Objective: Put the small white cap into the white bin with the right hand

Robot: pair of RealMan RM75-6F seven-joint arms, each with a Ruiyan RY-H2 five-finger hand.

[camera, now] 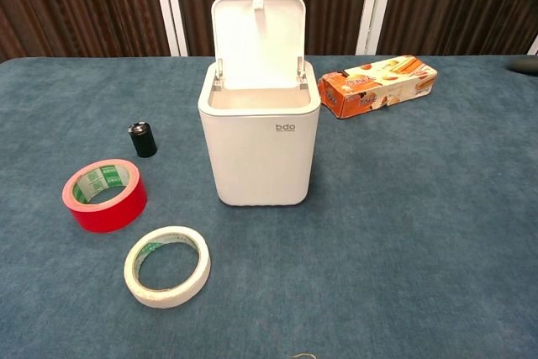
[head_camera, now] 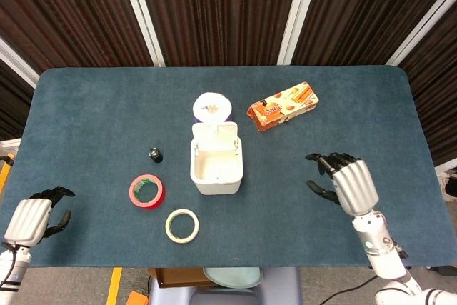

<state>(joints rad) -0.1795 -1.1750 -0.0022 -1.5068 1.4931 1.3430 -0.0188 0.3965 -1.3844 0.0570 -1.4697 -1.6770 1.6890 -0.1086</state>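
Observation:
The white bin (head_camera: 195, 171) stands mid-table with its lid (camera: 257, 35) tipped up and open; its front wall (camera: 261, 153) faces the chest view. The small white cap shows in neither view, and the bin's inside looks plain white from above. My right hand (head_camera: 348, 181) hovers well to the right of the bin, over bare table, fingers spread and holding nothing. In the chest view only a dark tip at the right edge could be part of it. My left hand (head_camera: 32, 218) rests at the table's near left corner, holding nothing.
An orange snack box (head_camera: 283, 105) (camera: 378, 84) lies behind and right of the bin. A purple tub with a white lid (head_camera: 211, 107) sits right behind it. Left of the bin are a small black bottle (camera: 143, 139), red tape (camera: 104, 193) and white tape (camera: 166, 265).

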